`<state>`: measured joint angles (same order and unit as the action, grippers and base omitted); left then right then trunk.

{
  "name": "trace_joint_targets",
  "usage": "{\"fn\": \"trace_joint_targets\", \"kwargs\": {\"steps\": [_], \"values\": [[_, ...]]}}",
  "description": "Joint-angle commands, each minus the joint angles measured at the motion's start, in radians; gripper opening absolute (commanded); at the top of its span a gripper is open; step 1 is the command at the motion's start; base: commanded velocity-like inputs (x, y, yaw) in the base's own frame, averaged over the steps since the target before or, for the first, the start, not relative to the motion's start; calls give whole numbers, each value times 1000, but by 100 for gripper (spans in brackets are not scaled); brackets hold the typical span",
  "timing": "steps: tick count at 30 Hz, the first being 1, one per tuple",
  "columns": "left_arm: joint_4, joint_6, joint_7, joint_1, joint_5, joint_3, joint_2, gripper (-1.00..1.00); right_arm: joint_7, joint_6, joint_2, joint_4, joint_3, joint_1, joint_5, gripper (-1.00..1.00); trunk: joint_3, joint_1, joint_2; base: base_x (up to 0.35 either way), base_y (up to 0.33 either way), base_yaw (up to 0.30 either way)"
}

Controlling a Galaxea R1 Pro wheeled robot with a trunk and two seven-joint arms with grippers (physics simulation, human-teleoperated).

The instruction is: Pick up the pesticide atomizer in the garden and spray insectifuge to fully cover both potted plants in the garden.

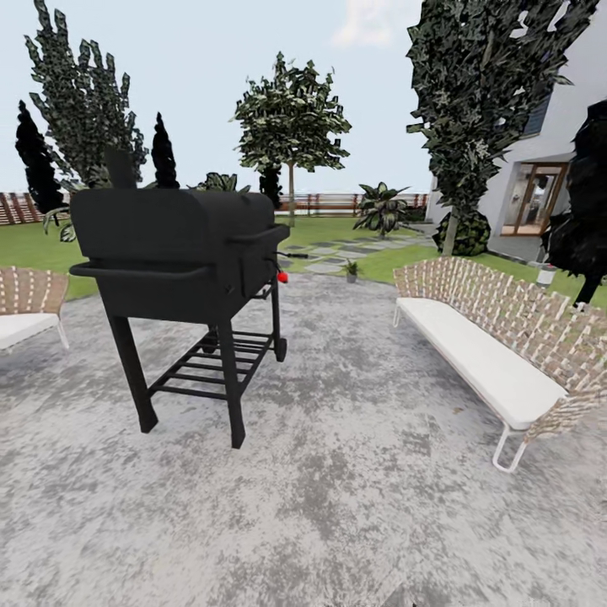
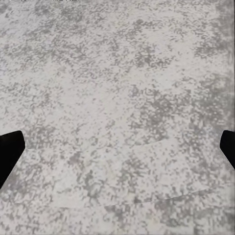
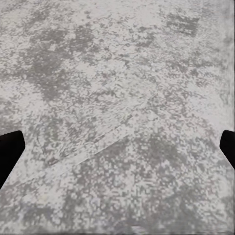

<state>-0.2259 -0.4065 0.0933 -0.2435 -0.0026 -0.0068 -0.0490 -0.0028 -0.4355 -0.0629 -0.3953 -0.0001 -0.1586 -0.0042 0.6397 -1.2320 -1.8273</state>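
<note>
Facing the patio (image 1: 337,472), you have both grippers, left (image 2: 117,147) and right (image 3: 117,147), spread wide over bare grey paving, holding nothing, while what looks like one potted plant (image 1: 351,270) sits far ahead of them, beyond the black grill (image 1: 181,244) and white bench (image 1: 480,362).

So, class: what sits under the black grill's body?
Under the grill is a slatted shelf between its legs, standing on the grey patio. Whether anything rests on it is unclear.

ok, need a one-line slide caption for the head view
Robot on the grey paved patio, facing a black barbecue grill and a white-cushioned woven bench; one small potted plant at the lawn's edge beyond.
</note>
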Motion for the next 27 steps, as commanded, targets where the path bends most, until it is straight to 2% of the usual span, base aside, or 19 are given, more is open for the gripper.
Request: {"fn": "trace_joint_targets", "kwargs": {"steps": [1,27], "values": [[0,-3,3,0,0,-1,0,100,0,-3,0,1,0,-1,0,100,5,-4,-8,0,0,-266],[0,-3,3,0,0,-2,0,100,0,-3,0,1,2,-1,1,100,98,-103,-190,0,0,-266]]}}
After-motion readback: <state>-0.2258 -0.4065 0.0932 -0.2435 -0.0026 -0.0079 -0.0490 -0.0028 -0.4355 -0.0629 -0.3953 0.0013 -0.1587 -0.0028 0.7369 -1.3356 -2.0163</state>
